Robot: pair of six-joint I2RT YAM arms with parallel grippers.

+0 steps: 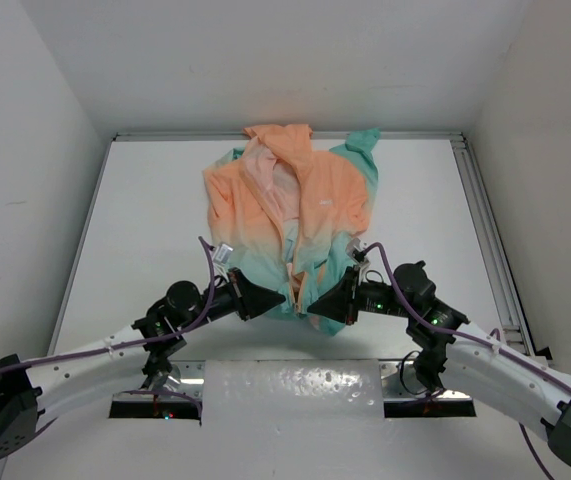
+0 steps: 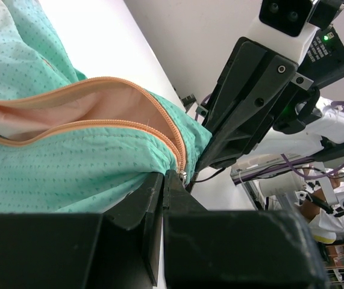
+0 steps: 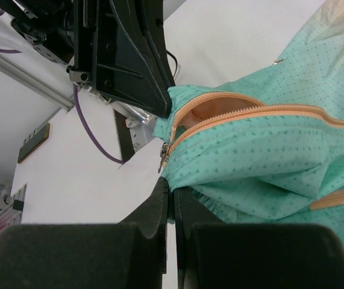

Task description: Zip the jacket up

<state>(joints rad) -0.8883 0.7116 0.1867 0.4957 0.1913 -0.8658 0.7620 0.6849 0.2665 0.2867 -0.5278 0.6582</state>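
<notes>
Progress judged early: jacket (image 1: 295, 215) is laid front-up at mid-table (image 1: 145, 220), hood toward the far edge, hem toward the arms. Zipper (image 2: 153, 105) is seen open along most of its length, w/ pink lining (image 2: 69, 111) exposed between the two tracks. At the hem the tracks are brought together at the slider (image 3: 164, 150), which sits at the very bottom. The pin is prob. seated, but that cannot be confirmed. Approx. the whole upward pull is left to be done.

Left gripper (image 1: 275, 298) is seen w/ fingers pressed nearly together on the teal hem just beside the slider. Right gripper (image 1: 320, 302) is likewise clamped down on hem fabric on the other side, its tip close to the left one. Neither is seen holding the pull tab itself.

Hard to make out: the pull tab is tiny in both wrist views, and whether teeth are meshed below the slider is hidden by fingertips. Top end of the zipper is lost among folds near the hood in the overhead view. Amt of fabric pinched is blocked by each gripper's own fingers.
</notes>
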